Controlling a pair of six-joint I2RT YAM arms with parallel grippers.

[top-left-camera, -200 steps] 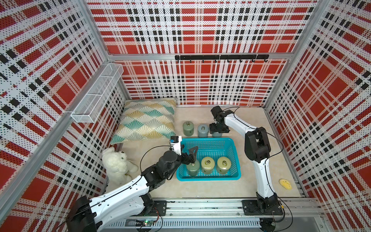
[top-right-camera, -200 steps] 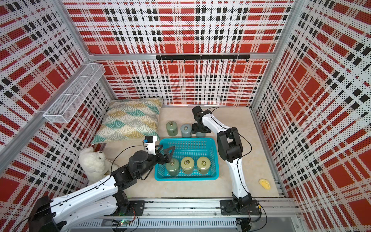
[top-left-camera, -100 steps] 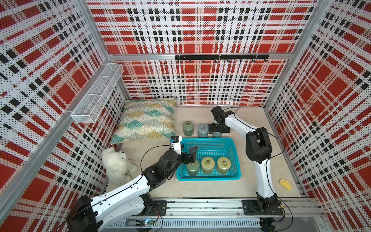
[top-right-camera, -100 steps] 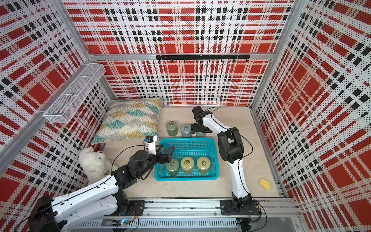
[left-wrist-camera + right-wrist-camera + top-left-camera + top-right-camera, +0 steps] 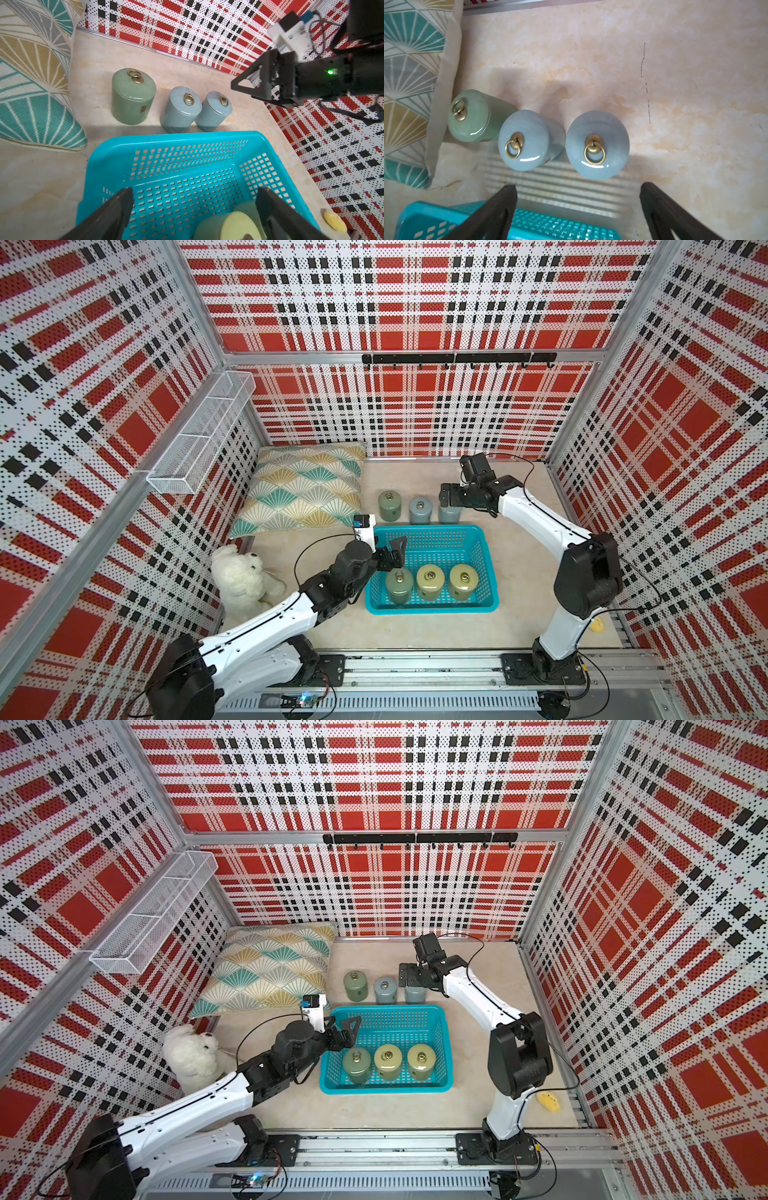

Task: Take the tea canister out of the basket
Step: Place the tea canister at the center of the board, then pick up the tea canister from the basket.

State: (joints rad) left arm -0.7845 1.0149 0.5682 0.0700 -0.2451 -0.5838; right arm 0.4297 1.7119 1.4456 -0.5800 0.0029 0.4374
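Hovering over the left end of the basket point(image 5: 440, 527), the left tool point(image 5: 195, 188) had its black fingers point(image 5: 116, 207) spread wide apart and held nothing. The turquoise basket sat on the beige counter point(image 5: 519, 572). Three tea canisters stood inside it, upright in a row along the wall nearest the robot's base. A green canister point(image 5: 399, 584) stood at the left end, a yellow-green middle canister point(image 5: 430, 581) beside it, and a right-end canister point(image 5: 461, 580) of the same yellow-green.

In both top views the green canister lay just below the left tool and slightly toward the base-side wall. Its long axis was vertical, with a small brass ring on the lid pointing up. The left arm was clearly the nearer one, so this canister was probably the next to be lifted. The tool would need to drop down and draw back a little to straddle it.

Beyond the basket's far wall, a row of three more canisters point(image 5: 419, 510) stood on the counter. The right tool point(image 5: 578, 186) hung above that row's right end, its fingers also apart and empty.
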